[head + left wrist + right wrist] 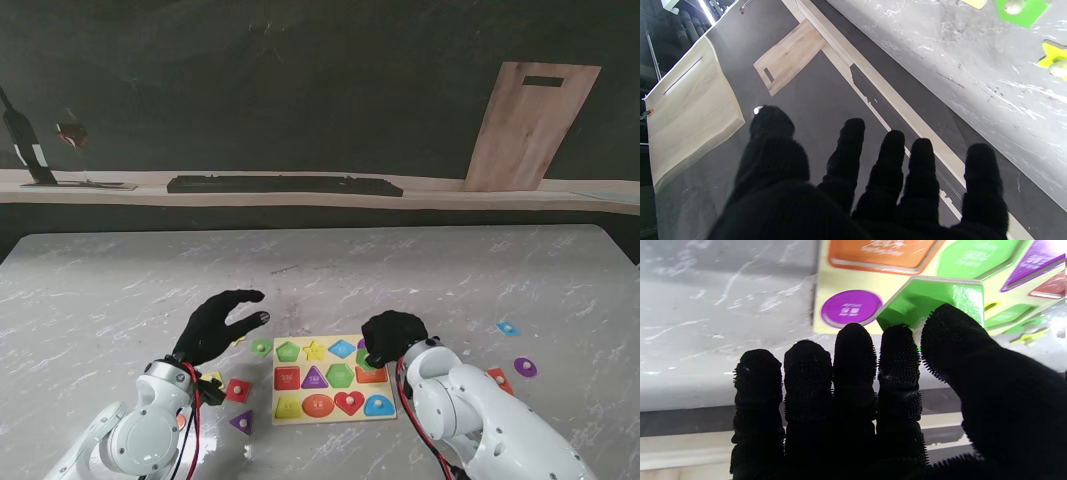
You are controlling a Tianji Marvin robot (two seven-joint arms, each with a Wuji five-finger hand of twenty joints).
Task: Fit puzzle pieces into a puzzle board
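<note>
The yellow puzzle board (330, 419) lies on the marble table in front of me, with several coloured shapes in it. My right hand (393, 337) hovers over the board's far right corner. In the right wrist view its thumb and index finger (898, 350) pinch a green piece (933, 296), held tilted above the board (840, 280) beside a purple circle (851, 308). My left hand (215, 325) is raised left of the board, fingers spread (887, 156) and holding nothing. A loose green piece (261, 347) (1022, 10) and a yellow star (1053, 60) lie near the board's left edge.
Loose pieces lie left of the board: a red one (238, 389), a purple triangle (242, 421) and a yellow one (213, 378). To the right lie a blue piece (508, 328), a purple piece (525, 367) and a red piece (497, 377). A wooden board (530, 125) leans on the back wall.
</note>
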